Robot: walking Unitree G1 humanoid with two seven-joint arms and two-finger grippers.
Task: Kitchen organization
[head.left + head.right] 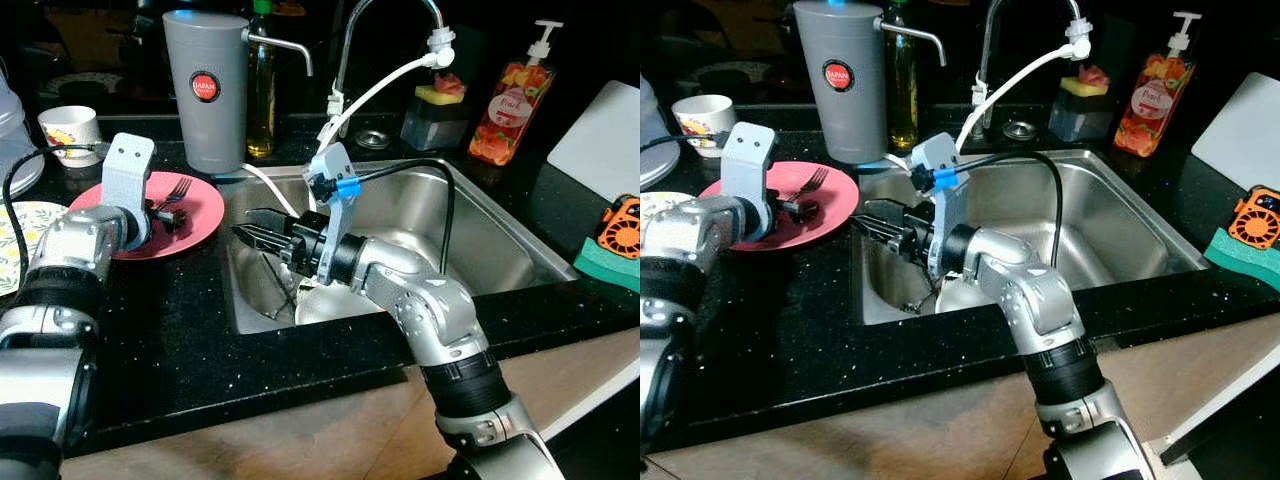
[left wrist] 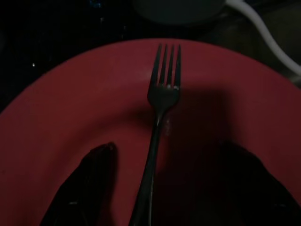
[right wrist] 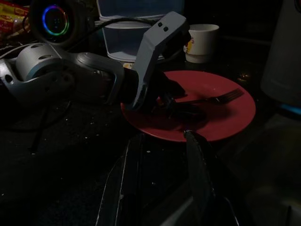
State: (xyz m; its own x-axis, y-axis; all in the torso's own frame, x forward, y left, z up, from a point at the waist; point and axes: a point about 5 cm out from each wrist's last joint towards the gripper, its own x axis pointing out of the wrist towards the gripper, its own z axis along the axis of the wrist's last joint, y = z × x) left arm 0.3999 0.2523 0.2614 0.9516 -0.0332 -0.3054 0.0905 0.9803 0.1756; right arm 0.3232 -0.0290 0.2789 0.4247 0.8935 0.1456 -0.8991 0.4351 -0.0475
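Left wrist view is showing the left gripper [image 2: 157, 188] jaws spread astride the fork [image 2: 162, 117] on the red plate [image 2: 56, 117]; closing off-centre risks it skidding away.

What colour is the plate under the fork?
Red plate, clearest in the left eye view; the fork lies on it.

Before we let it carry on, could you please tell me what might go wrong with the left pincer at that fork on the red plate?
1. The dark metal fork lies flat on the round red plate between the open fingers of the left pincer; closing could skid it or only catch the thin handle.
2. Pressing down might push the plate toward the stainless steel sink, whose edge is close.
3. The right pincer hovers open over the sink nearby; the arms could clash.
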